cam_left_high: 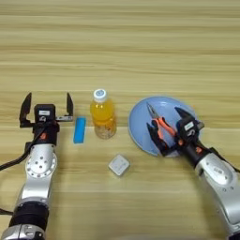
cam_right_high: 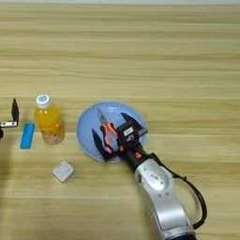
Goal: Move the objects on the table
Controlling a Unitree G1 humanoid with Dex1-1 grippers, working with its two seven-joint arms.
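A: Where's the right gripper [cam_left_high: 169,130] sitting?

B: Over the near-right part of the round light-blue plate [cam_left_high: 140,117]. Its two black fingers are standing spread wide, one on each side of the handles of the orange-and-black-handled pliers [cam_left_high: 159,123]. Can't tell if the fingertips are touching the handles. Not clamped on them.

A: Pliers themselves?

B: Lying flat on the plate, metal nose pointing to the far-left, handles trailing toward the gripper.

A: Left gripper [cam_left_high: 47,106]?

B: Hanging at the left side of the light wooden plank table [cam_left_high: 140,47], fingers spread wide and pointing away from the robot, holding nothing. The small flat blue bar [cam_left_high: 79,130] is lying just to its right, on the wood, long axis running roughly near-to-far.

A: Bottle?

B: The small orange-juice bottle with white cap [cam_left_high: 102,115] is standing upright between the blue bar and the plate, close beside the bar, a small gap to the plate rim.

A: And the block?

B: The small white square block [cam_left_high: 119,165] is resting on the table nearer the robot than the bottle, slightly rotated, apart from everything else.
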